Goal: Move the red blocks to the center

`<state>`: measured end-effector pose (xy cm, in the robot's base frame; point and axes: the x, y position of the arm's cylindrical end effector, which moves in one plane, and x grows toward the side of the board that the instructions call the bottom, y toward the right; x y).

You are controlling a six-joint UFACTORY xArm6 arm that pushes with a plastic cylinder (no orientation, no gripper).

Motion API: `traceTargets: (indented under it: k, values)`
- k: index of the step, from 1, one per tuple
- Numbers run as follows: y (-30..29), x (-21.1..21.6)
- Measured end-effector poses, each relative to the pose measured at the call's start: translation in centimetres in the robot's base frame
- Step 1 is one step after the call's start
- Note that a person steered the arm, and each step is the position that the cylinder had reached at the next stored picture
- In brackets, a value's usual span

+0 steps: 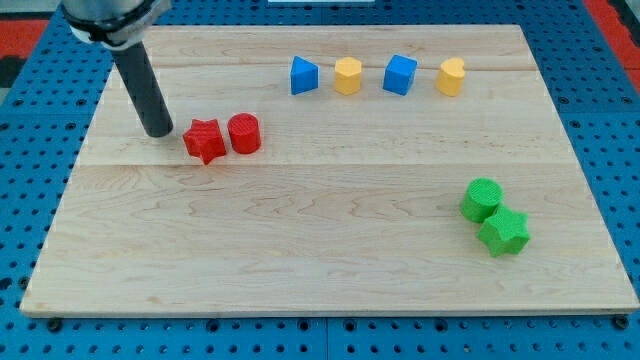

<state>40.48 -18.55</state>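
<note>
A: Red star block [204, 140] sits just right of my tip [158, 131], near it but not touching as far as I can tell. Red cylinder [244, 133] is touching the star's far side.

B: Tool state?

A: Bare rod, nothing to clench, holding nothing.

B: Progress?

A: Both reds lie left of centre; the push is mostly left. Beyond them: blue [303, 76], yellow [347, 75], blue [399, 74], yellow [451, 76]; greens [494, 216] farthest right.

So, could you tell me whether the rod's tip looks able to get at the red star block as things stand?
Probably yes: my tip stands just to the view's left of the red star block, with bare board between them.
</note>
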Motion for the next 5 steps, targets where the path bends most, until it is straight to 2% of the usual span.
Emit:
traceTargets:
  k: [2, 3, 4, 5]
  values:
    - [9.6, 1.5]
    - [7.3, 1.3]
    - [9.0, -0.8]
    - [14.5, -1.9]
